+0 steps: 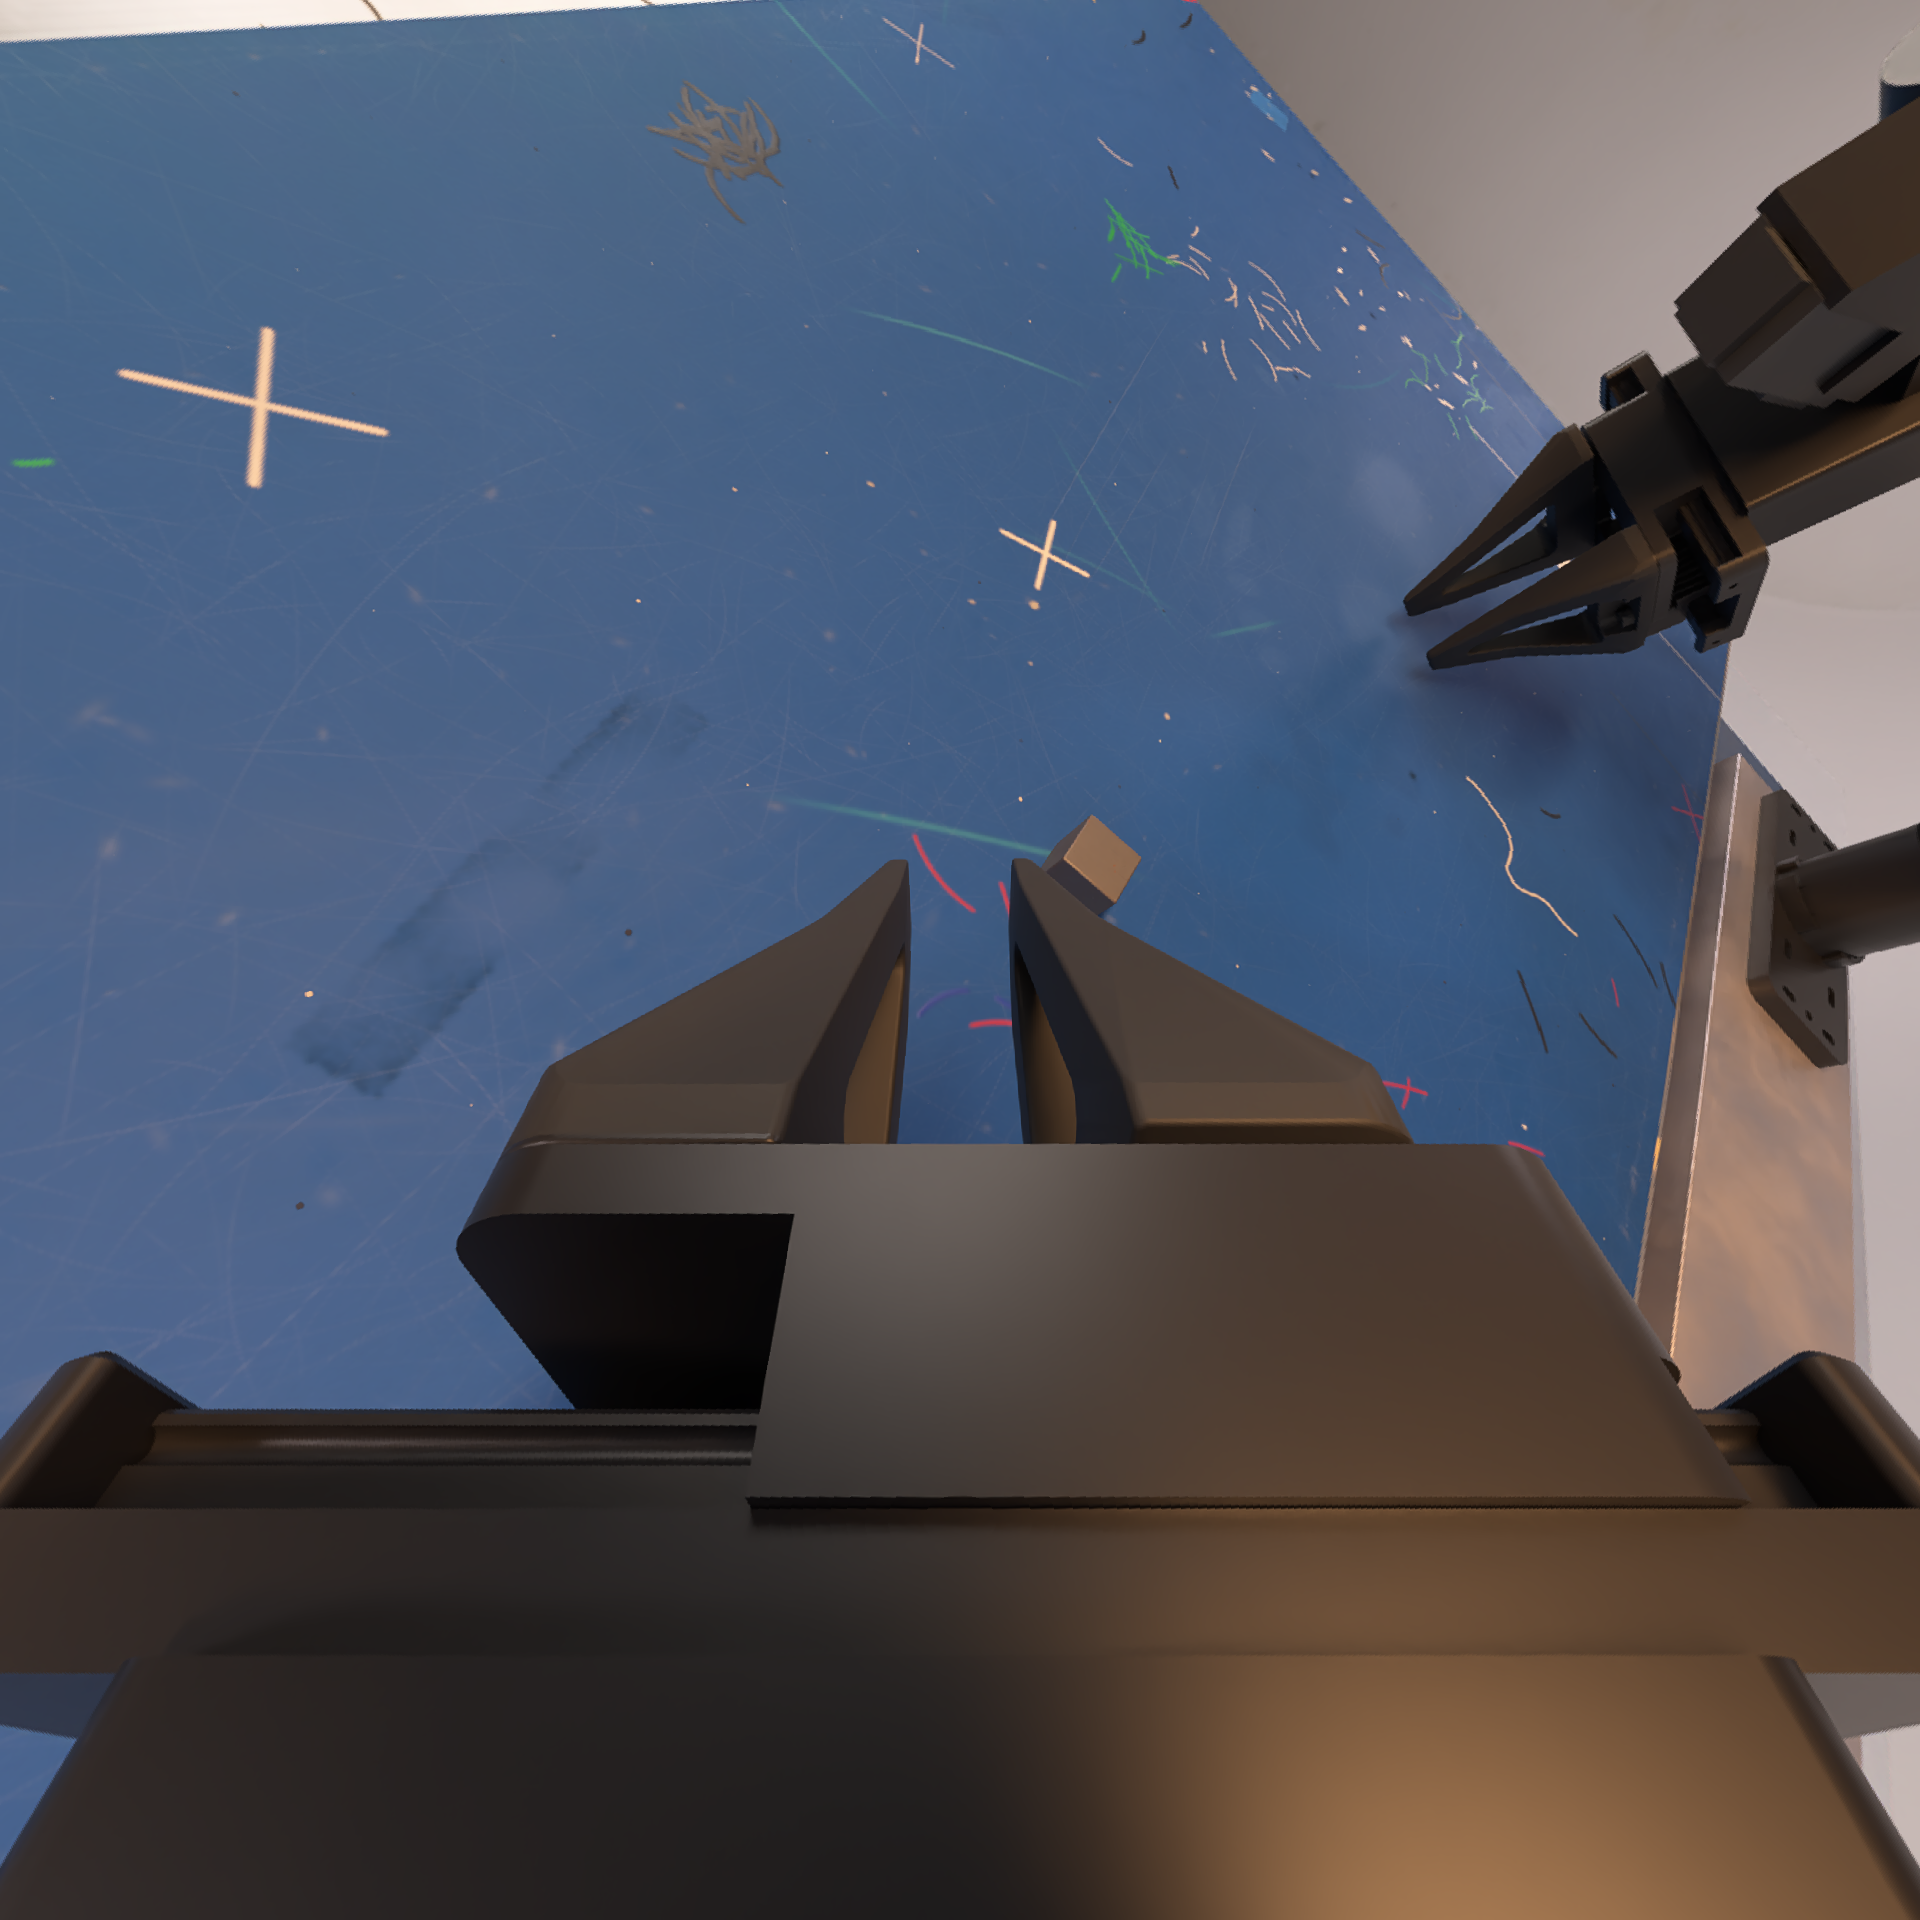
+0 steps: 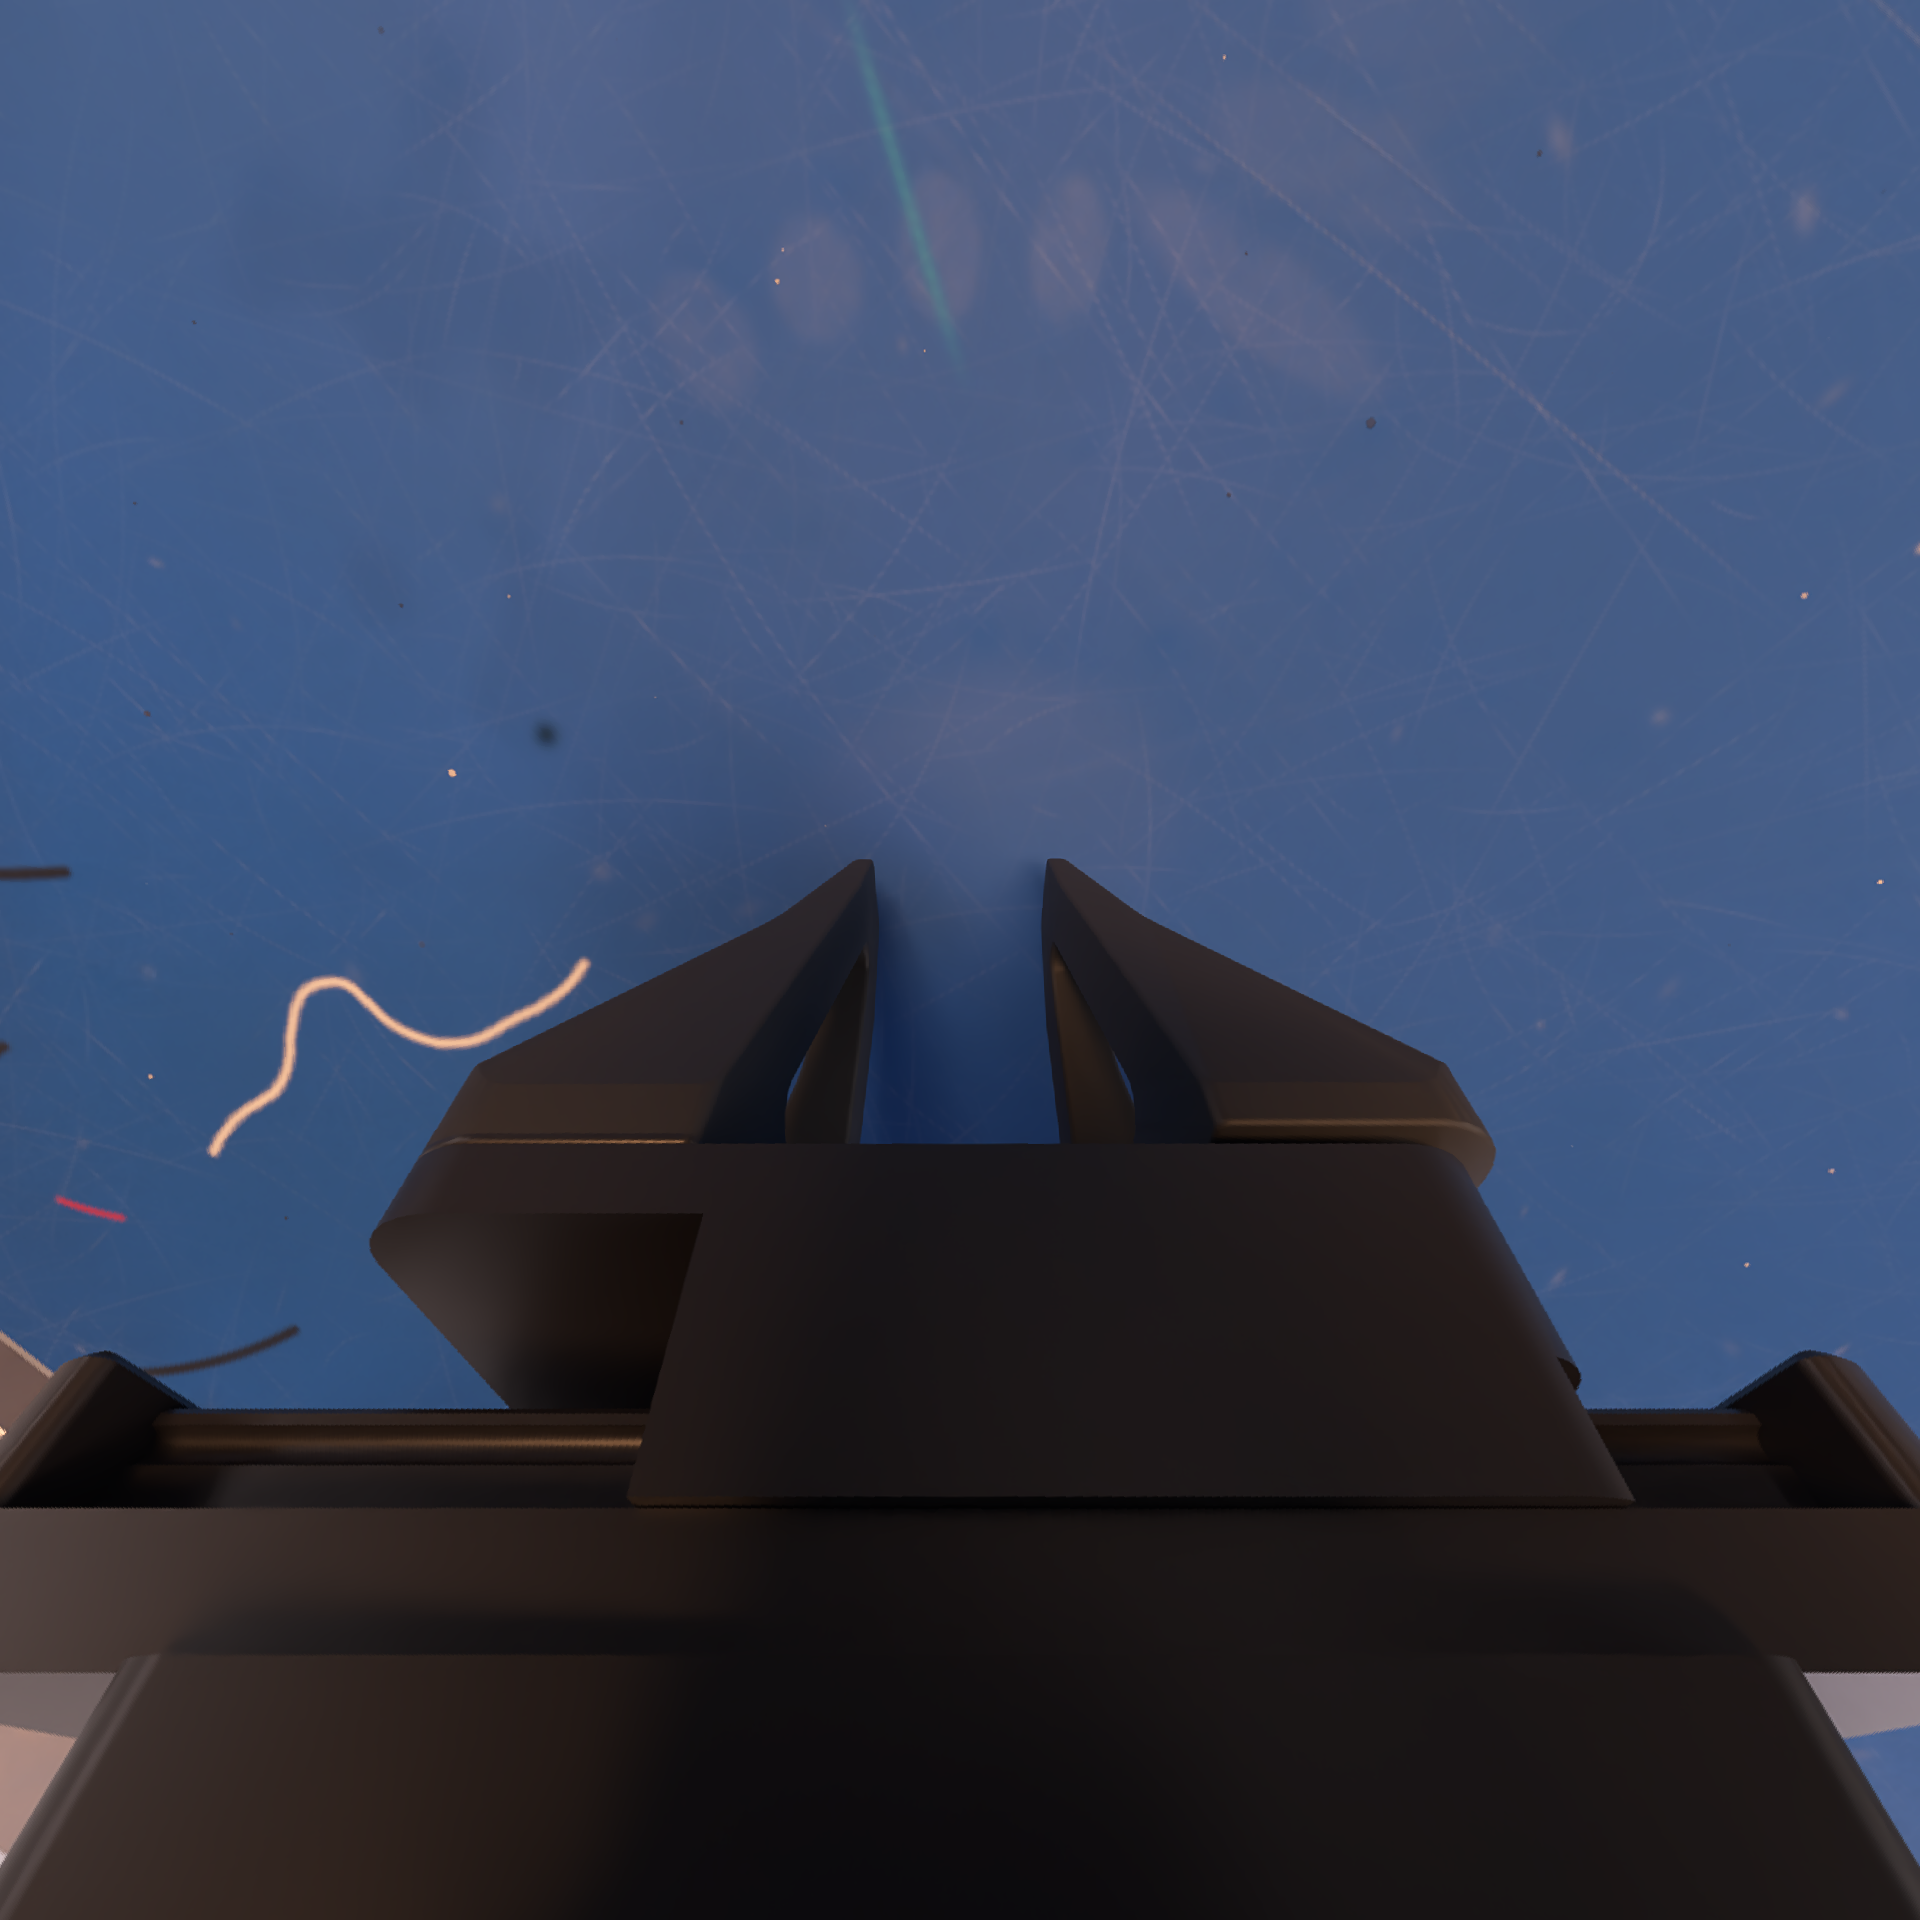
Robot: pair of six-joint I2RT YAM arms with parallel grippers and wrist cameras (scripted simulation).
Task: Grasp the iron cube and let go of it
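The iron cube (image 1: 1096, 857) is a small grey-brown block on the blue table (image 1: 623, 644). It sits just past my left gripper's right fingertip (image 1: 1023, 883), outside the gap, and that finger partly hides it. My left gripper (image 1: 961, 868) is open by a narrow gap with nothing between its fingers, only table. My right gripper (image 2: 958, 868) is open and empty, low over bare blue table. It also shows in the left wrist view (image 1: 1421, 632), far right near the table's edge, well away from the cube.
The table's right edge runs diagonally far to the cube's right. A metal plate (image 1: 1714, 1039) with a black arm mount (image 1: 1803, 935) lies beyond it. White crosses (image 1: 260, 405) and scribbles mark the table surface. A white squiggle (image 2: 395, 1029) lies left of my right gripper.
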